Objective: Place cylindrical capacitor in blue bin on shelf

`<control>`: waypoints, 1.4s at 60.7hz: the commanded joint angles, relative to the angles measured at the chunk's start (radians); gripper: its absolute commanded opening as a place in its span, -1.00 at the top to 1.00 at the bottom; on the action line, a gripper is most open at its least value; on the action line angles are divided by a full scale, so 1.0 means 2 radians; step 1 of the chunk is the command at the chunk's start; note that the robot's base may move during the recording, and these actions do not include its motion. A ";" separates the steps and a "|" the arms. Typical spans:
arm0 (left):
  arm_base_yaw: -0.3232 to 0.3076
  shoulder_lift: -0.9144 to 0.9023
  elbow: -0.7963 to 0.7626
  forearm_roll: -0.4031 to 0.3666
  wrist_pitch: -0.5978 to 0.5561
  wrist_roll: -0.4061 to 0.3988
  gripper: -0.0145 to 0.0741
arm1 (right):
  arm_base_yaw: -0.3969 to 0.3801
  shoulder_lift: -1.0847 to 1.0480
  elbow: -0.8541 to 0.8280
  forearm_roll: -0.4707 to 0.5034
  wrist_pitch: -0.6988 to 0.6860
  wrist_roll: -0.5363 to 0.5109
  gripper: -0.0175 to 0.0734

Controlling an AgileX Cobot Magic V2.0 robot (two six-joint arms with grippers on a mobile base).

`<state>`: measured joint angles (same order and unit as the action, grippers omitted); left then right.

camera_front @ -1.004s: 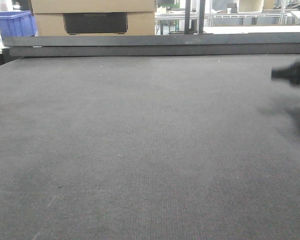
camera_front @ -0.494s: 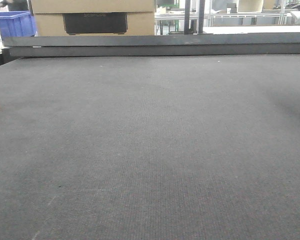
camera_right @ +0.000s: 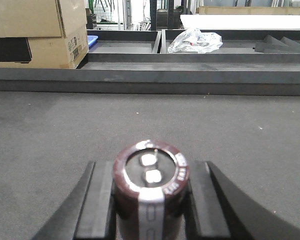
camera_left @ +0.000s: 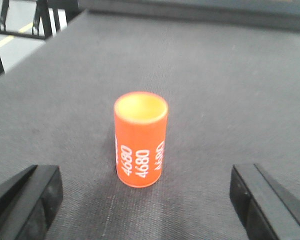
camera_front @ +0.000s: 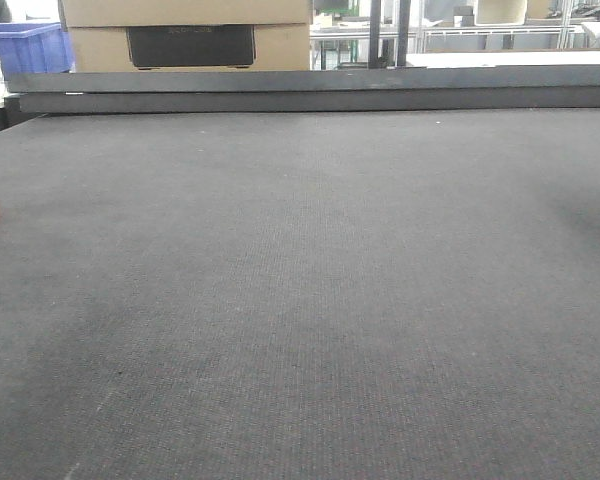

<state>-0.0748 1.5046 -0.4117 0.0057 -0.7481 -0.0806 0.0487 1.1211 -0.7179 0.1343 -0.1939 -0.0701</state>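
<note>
Change: a second ago the right arm's dark tip poked into the front view at the right edge. Half a second ago it was gone, and it's gone now. That view shows only bare worktop [camera_front: 310, 280] there, plus a faint shadow far right.

Right end effector [camera_right: 150, 197]: pinching the cylindrical capacitor [camera_right: 151, 180], one finger on each side of the sleeve, with the terminals and white stripe facing the wrist camera. Grip looks centred. Can't tell from this view whether it's lifted clear of the worktop.

Left end effector [camera_left: 147, 202]: spread wide, with the orange cylinder [camera_left: 140, 140] (marked 4680, not our part) standing upright between the fingers and touching neither.

Read: pick looks done, carry comes next. A blue bin shows in the front view. It sits far back left beyond the worktop, beside a cardboard box [camera_front: 185, 25]; can't tell if it's the target.

Risk: the short smooth sleeve could slip or rotate in the pinch during a swing.
</note>
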 commanded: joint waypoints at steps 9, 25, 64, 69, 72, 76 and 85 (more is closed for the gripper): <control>0.001 0.113 -0.074 -0.003 -0.041 -0.003 -0.64 | -0.003 -0.004 -0.002 0.003 -0.007 -0.003 0.97; 0.001 0.192 -0.159 -0.055 -0.041 -0.003 -0.64 | -0.003 -0.004 -0.002 0.003 -0.007 -0.003 0.97; 0.001 0.236 -0.224 -0.055 0.014 0.000 0.54 | -0.003 -0.004 -0.002 0.003 0.000 -0.003 0.97; 0.001 0.222 -0.224 -0.052 0.022 0.000 0.91 | -0.003 -0.004 -0.002 0.003 0.001 -0.003 0.97; 0.001 0.208 -0.224 -0.041 0.036 0.000 0.92 | -0.003 -0.004 -0.002 0.003 0.005 -0.003 0.97; 0.001 0.185 -0.224 -0.023 0.063 0.000 0.92 | -0.003 -0.004 -0.002 0.003 0.014 -0.003 0.97; 0.000 0.111 -0.227 0.011 0.165 0.000 0.92 | -0.003 -0.004 -0.005 0.003 0.067 -0.003 0.97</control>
<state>-0.0748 1.8169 -0.8552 -0.0116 -0.5206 -0.0782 0.0487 1.1211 -0.7179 0.1404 -0.1045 -0.0720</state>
